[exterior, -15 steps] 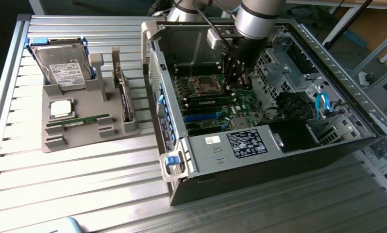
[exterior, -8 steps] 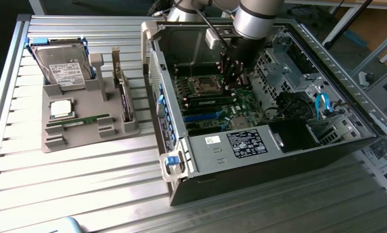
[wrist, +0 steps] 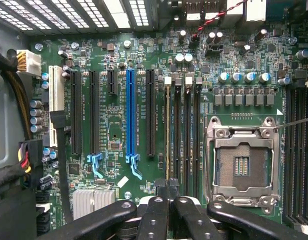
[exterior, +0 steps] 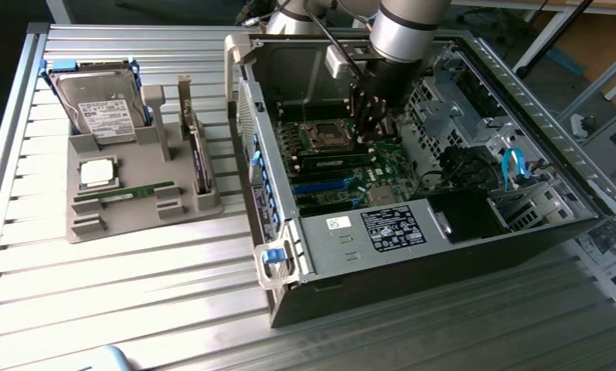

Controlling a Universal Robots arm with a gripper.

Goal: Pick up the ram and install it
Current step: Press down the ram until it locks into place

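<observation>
My gripper (wrist: pixel 169 192) is shut, its black fingers (wrist: pixel 153 215) pressed together just over the near end of the memory slots. A ram (wrist: pixel 167 130) stands edge-on in the first of these slots, a thin green strip beside the empty black ones. Whether the fingertips touch it I cannot tell. In the exterior view the gripper (exterior: pixel 372 135) reaches down into the open computer case (exterior: pixel 411 255), over the motherboard next to the CPU socket (exterior: pixel 323 137). A second ram (exterior: pixel 134 192) stands on its long edge on the grey tray (exterior: pixel 132 220) outside the case.
The tray also carries a silver hard drive (exterior: pixel 101 108), a square CPU chip (exterior: pixel 98 171) and a board standing on edge (exterior: pixel 196 154). The open CPU socket (wrist: pixel 241 165) lies beside the slots. Case walls, drive cages and cables (exterior: pixel 512 168) surround the arm.
</observation>
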